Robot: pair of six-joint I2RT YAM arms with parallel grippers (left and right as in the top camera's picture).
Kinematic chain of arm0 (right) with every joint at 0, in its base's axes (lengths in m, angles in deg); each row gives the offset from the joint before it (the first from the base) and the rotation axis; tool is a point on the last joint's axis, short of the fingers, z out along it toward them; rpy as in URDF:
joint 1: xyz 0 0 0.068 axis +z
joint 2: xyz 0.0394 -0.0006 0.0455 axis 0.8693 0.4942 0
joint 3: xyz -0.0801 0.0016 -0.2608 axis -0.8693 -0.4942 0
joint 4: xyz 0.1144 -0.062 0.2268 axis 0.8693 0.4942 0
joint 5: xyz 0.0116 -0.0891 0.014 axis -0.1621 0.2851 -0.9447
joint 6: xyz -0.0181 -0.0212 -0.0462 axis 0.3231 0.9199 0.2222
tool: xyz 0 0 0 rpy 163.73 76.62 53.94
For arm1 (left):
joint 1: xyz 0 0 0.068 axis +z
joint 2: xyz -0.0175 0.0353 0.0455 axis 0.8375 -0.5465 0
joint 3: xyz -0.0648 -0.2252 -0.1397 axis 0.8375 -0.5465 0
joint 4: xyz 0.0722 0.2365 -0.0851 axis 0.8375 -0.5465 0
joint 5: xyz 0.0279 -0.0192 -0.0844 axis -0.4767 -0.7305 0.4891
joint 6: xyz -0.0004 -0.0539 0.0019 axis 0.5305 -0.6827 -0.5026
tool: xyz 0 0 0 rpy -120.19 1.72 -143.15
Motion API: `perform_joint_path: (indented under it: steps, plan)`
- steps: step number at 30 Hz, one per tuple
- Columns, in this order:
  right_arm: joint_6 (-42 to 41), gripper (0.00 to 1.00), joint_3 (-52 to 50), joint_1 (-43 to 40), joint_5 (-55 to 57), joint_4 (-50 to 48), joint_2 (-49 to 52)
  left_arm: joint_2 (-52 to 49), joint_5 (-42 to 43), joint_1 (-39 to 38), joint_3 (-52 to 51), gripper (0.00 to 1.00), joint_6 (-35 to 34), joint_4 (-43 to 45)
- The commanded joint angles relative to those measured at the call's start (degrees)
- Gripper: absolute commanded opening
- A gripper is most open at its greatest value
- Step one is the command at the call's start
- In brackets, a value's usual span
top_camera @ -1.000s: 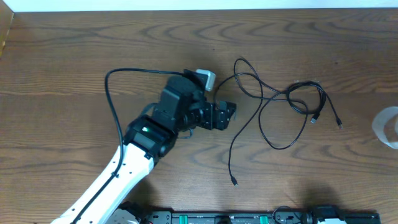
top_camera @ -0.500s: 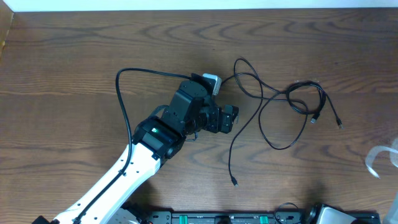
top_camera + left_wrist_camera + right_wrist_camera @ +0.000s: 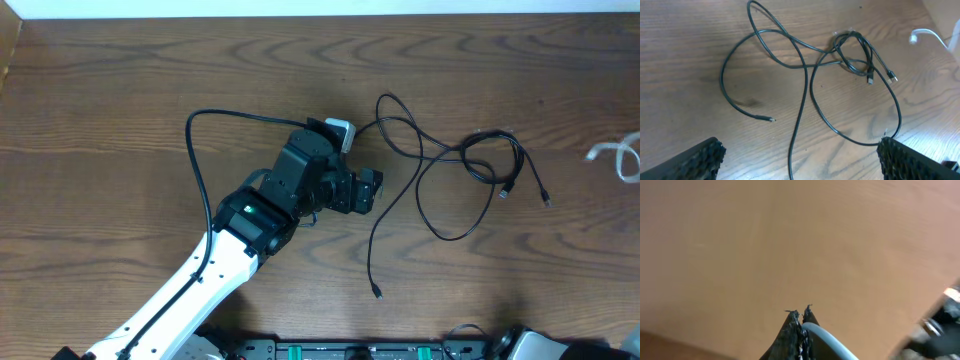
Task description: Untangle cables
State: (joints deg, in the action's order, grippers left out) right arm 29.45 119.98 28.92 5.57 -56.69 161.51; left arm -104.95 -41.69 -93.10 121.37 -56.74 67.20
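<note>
Black cables [image 3: 450, 160] lie looped and knotted together on the wooden table, right of centre; one long strand ends in a plug [image 3: 377, 292] near the front. My left gripper [image 3: 368, 190] hovers at the tangle's left side, open. In the left wrist view its fingers [image 3: 700, 160] stand wide apart with one black strand [image 3: 796, 150] running between them, untouched, and the knot [image 3: 855, 50] lies further ahead. My right gripper [image 3: 800, 312] is shut on a white cable [image 3: 825, 337], held up off the table. That white cable [image 3: 612, 155] shows blurred at the overhead view's right edge.
The left arm [image 3: 240, 225] reaches in from the front left, its own thick black cable [image 3: 195, 160] arching over the table. A rail [image 3: 360, 350] runs along the front edge. A pale wall strip borders the back.
The left arm shifted slightly right, then held still. The white cable at the right edge swung from low down to higher up, blurred by motion. The black tangle has not moved.
</note>
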Motion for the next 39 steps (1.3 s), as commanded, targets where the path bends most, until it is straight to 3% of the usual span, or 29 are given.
perform_joint_path:
  steps: [1, 3, 6, 13, 18, 23, 31, 39]
  plan:
    - [-9.49, 0.01, 0.24, -3.93, -0.31, 7.06, 0.04, -0.42, -0.76, -0.13, 0.52, 0.98, 0.52, 0.04]
    - [-14.12, 0.01, -0.70, -5.35, -6.84, 12.98, 0.24, -0.42, -0.76, -0.13, 0.52, 0.98, 0.52, 0.04]
    - [-14.69, 0.01, -4.13, -7.72, -9.01, 13.22, 1.53, -0.42, -0.76, -0.13, 0.52, 0.98, 0.52, -0.55]
    - [-13.49, 0.01, -10.56, -15.10, -9.40, 2.80, 7.78, -0.42, -0.83, -0.11, 0.52, 0.98, 0.55, -0.94]
    - [-6.27, 0.01, -10.34, -18.05, -10.43, -10.16, 9.90, -0.44, -0.81, -0.13, 0.52, 0.98, 0.52, 0.17]
    - [-8.24, 0.01, -4.76, -19.30, -11.89, -13.11, 9.88, -0.46, -0.81, -0.11, 0.52, 0.98, 0.50, 0.11]
    - [-12.11, 0.01, 5.35, -18.64, -22.38, -8.61, 10.14, -0.46, -0.79, -0.13, 0.52, 0.98, 0.52, 0.07]
    - [-20.72, 0.01, 4.11, -20.72, -23.96, 9.88, 19.50, -0.72, -0.79, -0.13, 0.52, 0.98, 0.52, 0.09]
